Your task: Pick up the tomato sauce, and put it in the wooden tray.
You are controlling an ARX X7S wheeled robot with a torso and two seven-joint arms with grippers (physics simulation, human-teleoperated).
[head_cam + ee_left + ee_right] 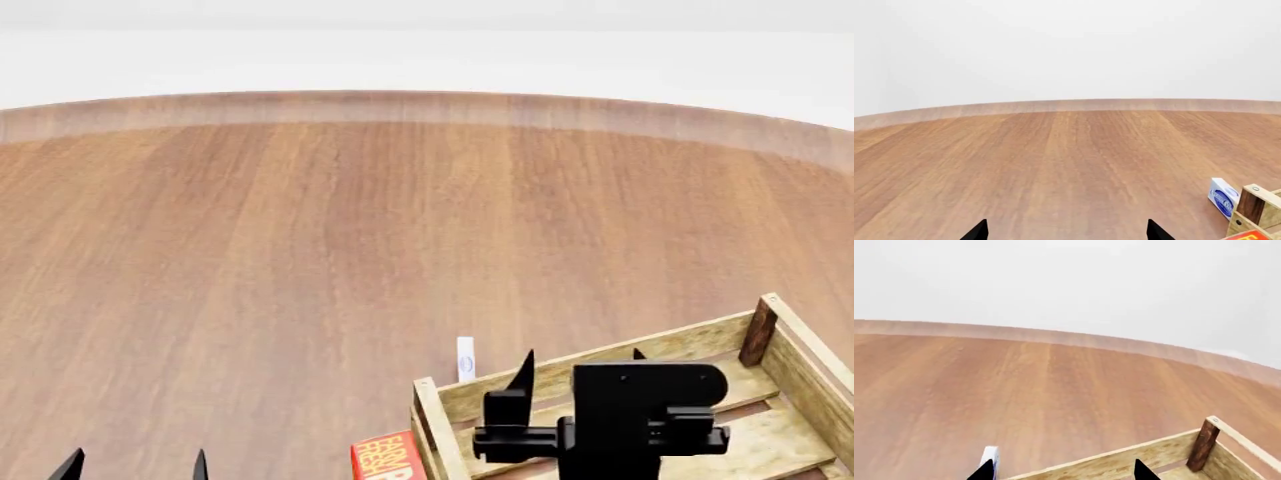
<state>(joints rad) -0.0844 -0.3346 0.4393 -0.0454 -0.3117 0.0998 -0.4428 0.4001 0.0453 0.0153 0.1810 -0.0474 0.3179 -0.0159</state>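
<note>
The tomato sauce is out of view in all three views. The wooden tray (694,338) lies at the lower right of the head view, and I see none of the task's things in it. My right gripper (582,357) hovers open over the tray's far left part, nothing between its fingers. In the right wrist view the right gripper (1064,471) frames the tray's far wall (1121,460). My left gripper (134,465) is open and empty at the lower left, over bare floor. In the left wrist view the left gripper (1067,231) is wide open, with a tray corner (1254,205) off to one side.
A small white and blue box (465,358) stands on edge just beyond the tray's far-left corner, also seen as the box (1222,196) and the box (989,456). A red box (387,458) lies left of the tray. Brown wooden floor runs to a curved pale wall.
</note>
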